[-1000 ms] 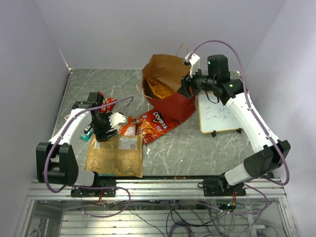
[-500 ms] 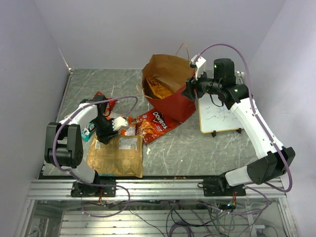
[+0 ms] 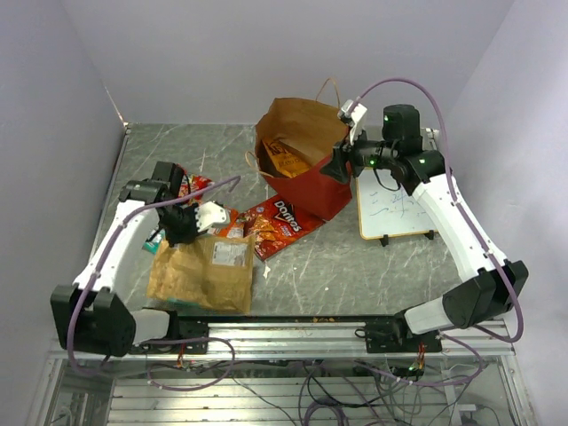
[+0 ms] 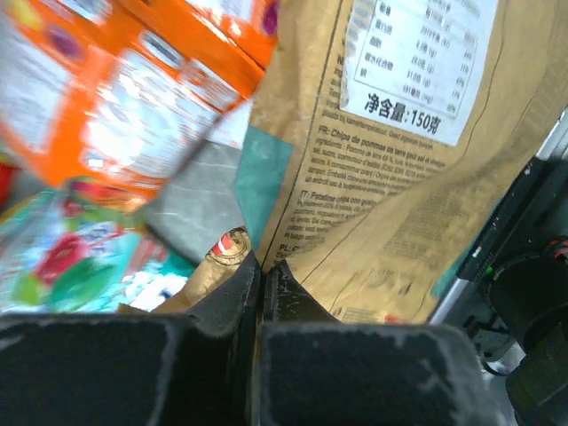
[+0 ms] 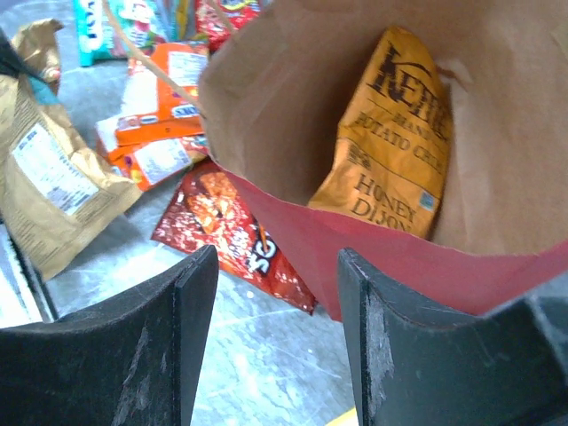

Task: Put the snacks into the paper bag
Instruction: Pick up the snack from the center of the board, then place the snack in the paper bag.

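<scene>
My left gripper (image 3: 181,225) (image 4: 260,263) is shut on the top edge of the large kraft-brown pouch (image 3: 202,273) (image 4: 399,169), whose far end is raised off the table. Other snacks lie by it: orange packets (image 3: 232,225) (image 4: 133,115), a red Doritos packet (image 3: 280,220) (image 5: 232,232), a red pack (image 3: 198,186) and a teal-white pack (image 3: 157,240) (image 4: 62,266). The paper bag (image 3: 312,191) (image 5: 399,257) stands upright with an orange-yellow chip bag (image 3: 286,160) (image 5: 395,133) inside. My right gripper (image 3: 343,165) (image 5: 277,259) hangs open at the bag's right wall, holding nothing.
A wood-framed whiteboard (image 3: 392,204) lies right of the bag, under the right arm. One of the bag's twisted handles (image 3: 330,87) sticks up at its far rim. The metal rail (image 3: 293,337) marks the table's near edge, just below the pouch.
My left gripper has shut on the pouch's edge and lifted it, dragging the pouch slightly left. The left arm's base link has swung. The right arm has hardly moved.
</scene>
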Motion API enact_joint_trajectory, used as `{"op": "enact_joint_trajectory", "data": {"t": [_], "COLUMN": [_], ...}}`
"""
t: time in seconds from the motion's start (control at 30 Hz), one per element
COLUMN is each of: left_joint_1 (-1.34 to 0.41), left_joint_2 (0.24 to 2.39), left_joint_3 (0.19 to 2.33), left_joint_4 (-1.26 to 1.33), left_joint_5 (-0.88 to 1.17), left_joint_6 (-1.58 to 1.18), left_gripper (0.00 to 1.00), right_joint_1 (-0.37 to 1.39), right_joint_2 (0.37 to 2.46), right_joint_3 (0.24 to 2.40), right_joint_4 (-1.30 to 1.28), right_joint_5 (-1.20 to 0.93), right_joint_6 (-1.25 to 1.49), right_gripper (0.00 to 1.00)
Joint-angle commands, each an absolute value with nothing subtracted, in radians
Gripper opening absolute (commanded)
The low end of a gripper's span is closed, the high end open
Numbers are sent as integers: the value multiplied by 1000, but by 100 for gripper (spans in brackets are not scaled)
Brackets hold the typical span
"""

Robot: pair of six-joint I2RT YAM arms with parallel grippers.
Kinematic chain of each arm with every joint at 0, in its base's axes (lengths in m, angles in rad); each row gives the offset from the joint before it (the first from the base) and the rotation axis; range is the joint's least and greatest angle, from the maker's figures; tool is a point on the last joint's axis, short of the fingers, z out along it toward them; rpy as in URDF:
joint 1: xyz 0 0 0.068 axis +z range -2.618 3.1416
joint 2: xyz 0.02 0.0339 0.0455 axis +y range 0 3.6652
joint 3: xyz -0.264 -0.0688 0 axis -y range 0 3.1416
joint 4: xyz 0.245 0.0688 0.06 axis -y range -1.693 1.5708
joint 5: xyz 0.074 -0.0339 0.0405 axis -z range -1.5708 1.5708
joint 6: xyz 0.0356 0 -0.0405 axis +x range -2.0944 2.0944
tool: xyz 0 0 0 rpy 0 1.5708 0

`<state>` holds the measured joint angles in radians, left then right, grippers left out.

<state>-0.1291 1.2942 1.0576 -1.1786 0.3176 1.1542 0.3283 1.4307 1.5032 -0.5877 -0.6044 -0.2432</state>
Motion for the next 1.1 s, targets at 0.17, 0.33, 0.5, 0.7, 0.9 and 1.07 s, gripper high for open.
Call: {"op": "enact_joint_trajectory", "data": {"t": [0.17, 0.33, 0.5, 0.7, 0.9, 1.07], "left_joint_1": [-382, -494, -547, -593, -621, -628], "left_joint_2": [1209, 1256, 1314, 1346, 1352, 1332], "left_joint_3": [1420, 1577, 1692, 1745, 1741, 1716], "left_joint_4": [-1306, -1320, -1348, -1344, -1315, -1283], "left_joint_5": [274, 251, 261, 291, 306, 310], "left_joint_6": [914, 847, 851, 872, 877, 878], "left_gripper": [7, 7, 7, 7, 7, 7], "right_joint_1": [423, 541, 597, 632, 685, 698], "right_joint_2": [1494, 1532, 1590, 1638, 1650, 1678], "right_joint_3": [1645, 1655, 1673, 1651, 1547, 1525], "right_joint_4": [-572, -523, -558, -594, -502, -464], "right_joint_5": [-900, -925, -941, -1007, -1047, -1076], "right_joint_6": [-295, -312, -396, -454, -388, -353], "right_gripper": [66, 73, 81, 86, 87, 78]}}
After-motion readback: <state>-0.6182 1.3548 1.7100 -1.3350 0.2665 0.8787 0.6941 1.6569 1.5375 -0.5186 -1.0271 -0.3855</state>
